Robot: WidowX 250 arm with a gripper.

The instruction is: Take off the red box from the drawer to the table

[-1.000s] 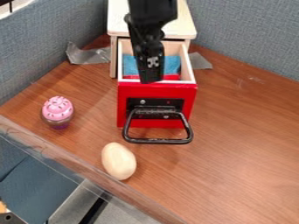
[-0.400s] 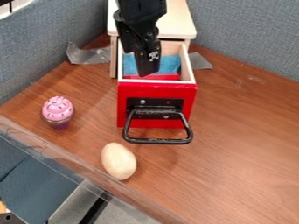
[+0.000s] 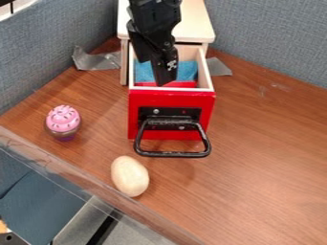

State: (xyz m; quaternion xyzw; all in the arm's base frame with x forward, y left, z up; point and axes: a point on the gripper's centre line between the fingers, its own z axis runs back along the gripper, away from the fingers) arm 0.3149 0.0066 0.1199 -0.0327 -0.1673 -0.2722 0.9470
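Handle (image 3: 171,154): centre of the frame, on the near face of the drawer (image 3: 204,103).
Red box (image 3: 182,84): upper centre, inside the drawer, just behind its near wall; the red strip in sight runs left to right across the frame.
Gripper (image 3: 165,81): upper centre, its 1 tip end overlapping the strip's middle; spread or closed, I cannot tell.
Box from gripper: probably just below, though height is hard to judge; a grip calls for lining up with the strip.
Blue piece (image 3: 187,71): beyond the strip.
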